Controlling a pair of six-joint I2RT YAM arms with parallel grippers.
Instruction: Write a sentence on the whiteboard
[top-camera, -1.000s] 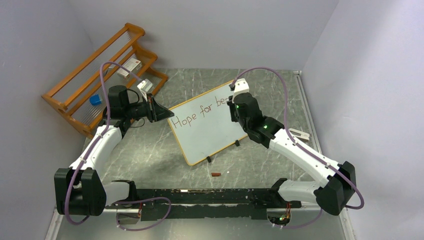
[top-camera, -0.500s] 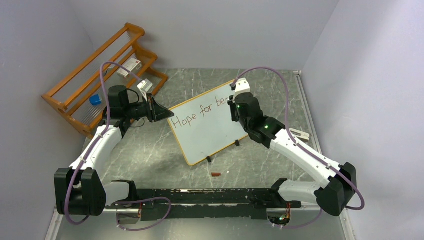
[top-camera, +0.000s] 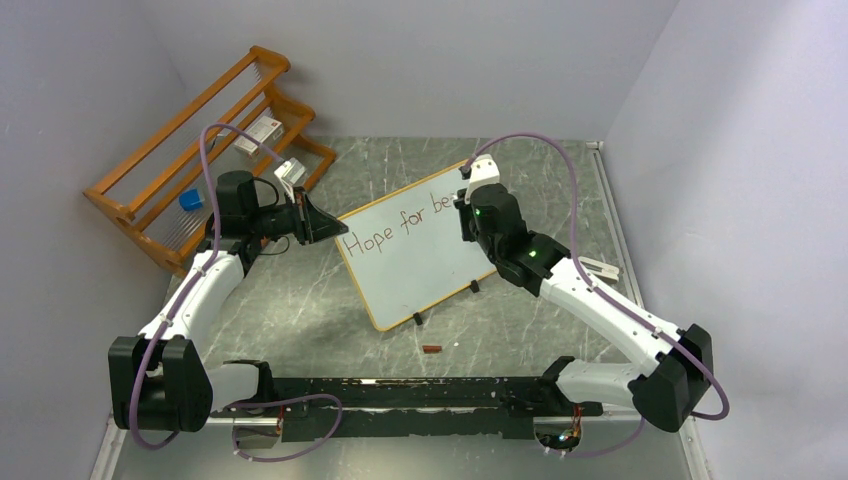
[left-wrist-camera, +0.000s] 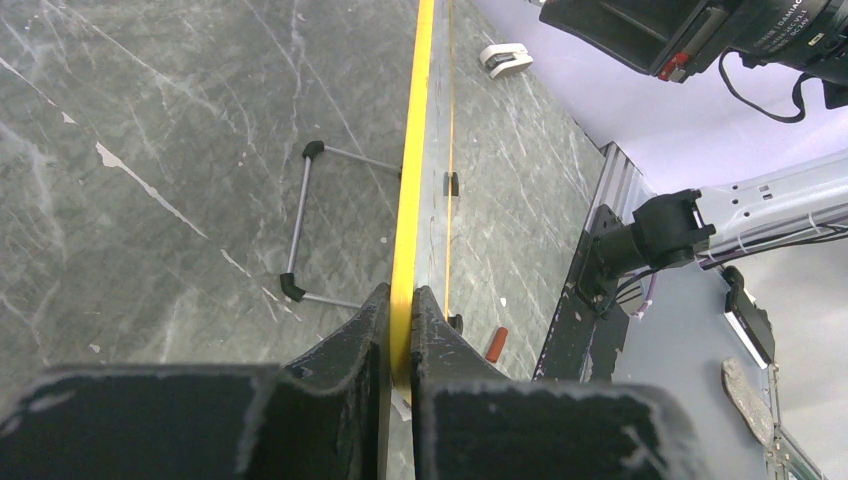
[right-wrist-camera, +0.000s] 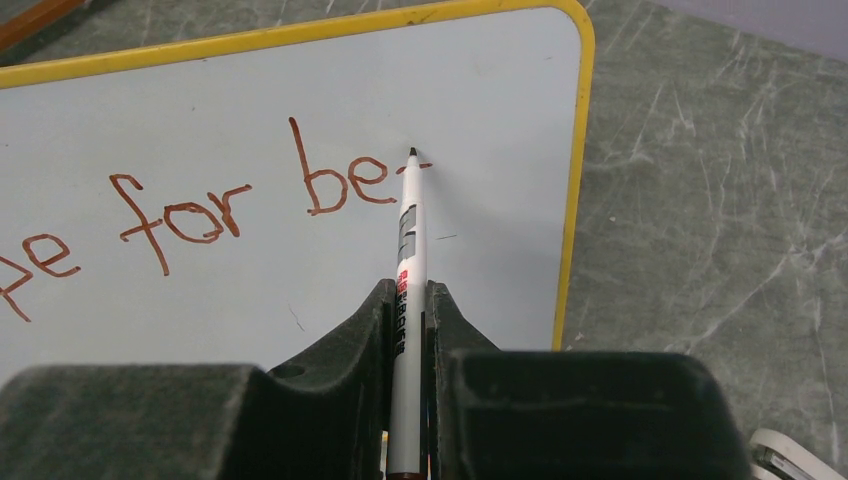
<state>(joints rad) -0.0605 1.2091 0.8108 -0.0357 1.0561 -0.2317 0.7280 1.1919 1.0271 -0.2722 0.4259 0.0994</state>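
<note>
Top external: whiteboard (top-camera: 420, 262) mid-table (top-camera: 300, 320), propped on feet, long axis running near-left to far-right. Sentence (top-camera: 395, 228) reads "Hope for be", climbing toward far-right corner. Left gripper (top-camera: 322, 225) at board's left corner; right gripper (top-camera: 466, 210) over board's right end.

Left wrist: left gripper (left-wrist-camera: 400, 300) fingers clamped on yellow rim (left-wrist-camera: 415, 150), board seen edge-on, rim stretching straight away.

Right wrist: right gripper (right-wrist-camera: 408, 295) fingers pinching marker (right-wrist-camera: 408, 230); marker points away along fingers, tip touching board just after "be".

Top view: high overhead, looking down. Wrist views: close, along black fingers (left-wrist-camera: 340, 370). All share the large white yellow-rimmed whiteboard (top-camera: 420, 270).
</note>
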